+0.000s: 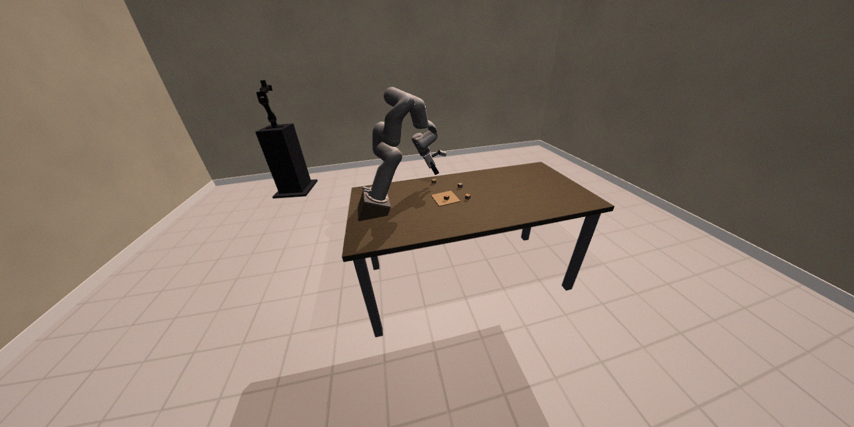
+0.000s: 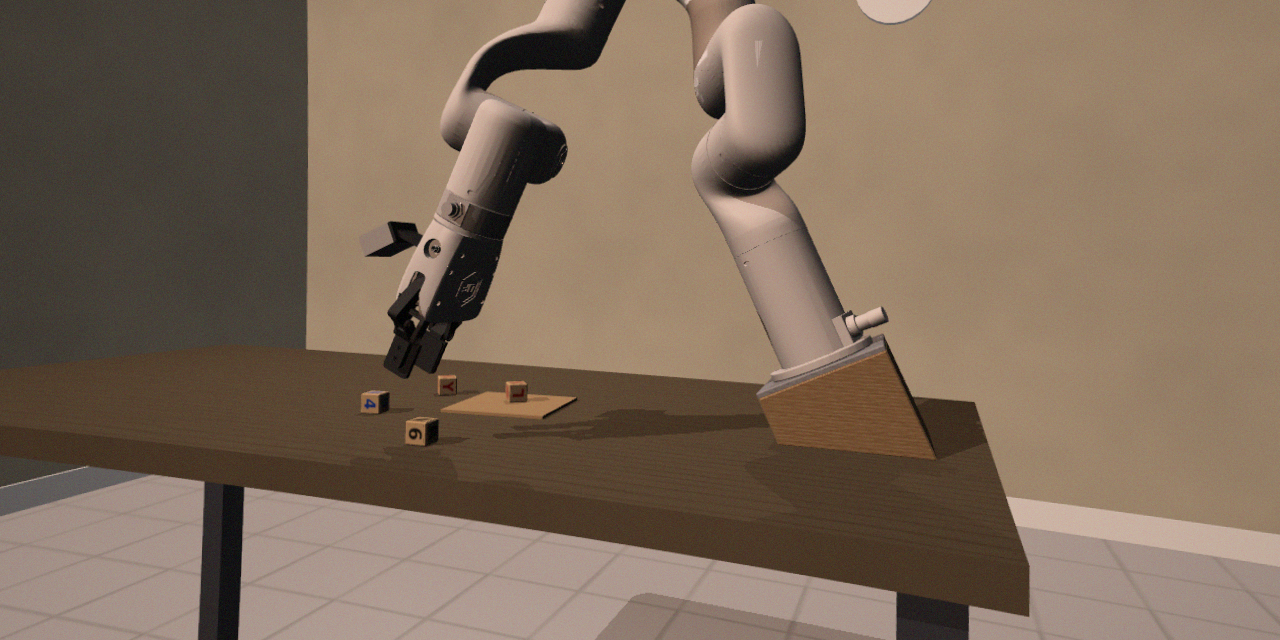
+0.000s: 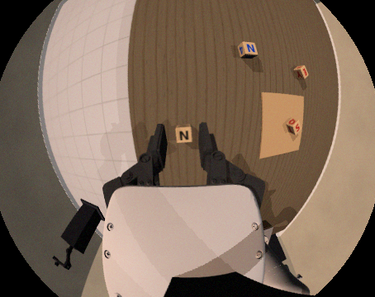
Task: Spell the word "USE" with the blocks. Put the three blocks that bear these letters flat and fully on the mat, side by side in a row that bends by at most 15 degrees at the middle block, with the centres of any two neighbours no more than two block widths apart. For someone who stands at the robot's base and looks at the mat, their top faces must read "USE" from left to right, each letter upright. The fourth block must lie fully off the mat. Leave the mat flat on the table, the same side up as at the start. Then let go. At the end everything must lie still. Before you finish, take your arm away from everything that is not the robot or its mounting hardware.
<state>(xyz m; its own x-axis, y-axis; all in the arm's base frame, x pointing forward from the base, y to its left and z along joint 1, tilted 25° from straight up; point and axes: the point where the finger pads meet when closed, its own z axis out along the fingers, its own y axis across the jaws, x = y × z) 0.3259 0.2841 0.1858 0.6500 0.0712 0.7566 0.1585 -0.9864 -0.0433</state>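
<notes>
The pincer (image 1: 435, 171) (image 2: 416, 367) (image 3: 182, 133) is part open and has let go of everything. Its tips hang in the air above the block with the black N (image 1: 434, 181) (image 2: 420, 431) (image 3: 183, 134), which sits on the table (image 1: 537, 191) (image 2: 671, 475) (image 3: 187, 62), off the mat (image 1: 438, 202) (image 2: 474, 408) (image 3: 274, 124). I see the blue N block (image 1: 460, 185) (image 2: 374, 401) (image 3: 248, 49) and the red Y block (image 1: 467, 196) (image 2: 446, 384) (image 3: 301, 72) off the mat too. Just the red S block (image 1: 446, 197) (image 2: 516, 391) (image 3: 293, 126) is on it.
</notes>
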